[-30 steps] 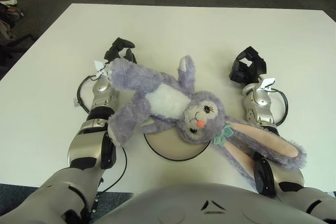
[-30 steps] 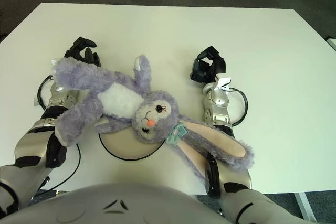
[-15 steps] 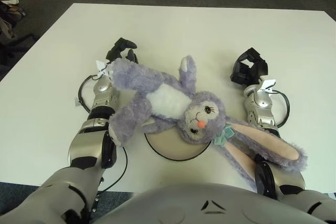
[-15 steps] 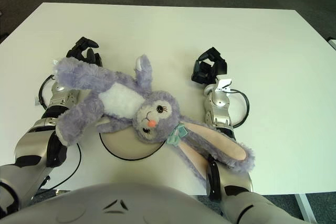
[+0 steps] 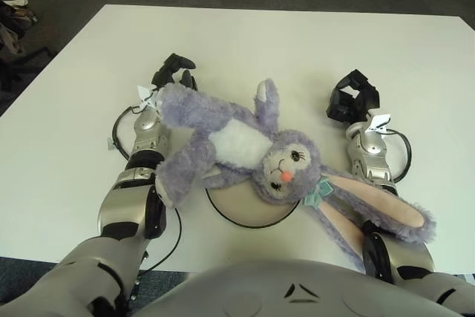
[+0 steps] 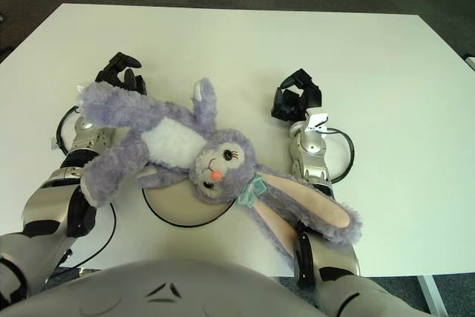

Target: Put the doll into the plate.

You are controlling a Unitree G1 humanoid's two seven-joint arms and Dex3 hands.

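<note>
A purple plush bunny doll with a white belly lies face up, slanted across the table. Its head and one arm cover most of a round beige plate with a dark rim. One long pink-lined ear drapes over my right forearm. My left hand shows just beyond the doll's upper foot, its black fingers relaxed and holding nothing. My right hand shows to the right of the doll, apart from it, with fingers loosely bent and nothing in them.
The white table stretches beyond both hands. Black cable loops lie by each wrist. Dark carpet surrounds the table, with some clutter at the far left. My grey torso fills the bottom edge.
Both forearms and the doll have drifted very slightly to the right. Nothing was grasped or released.
</note>
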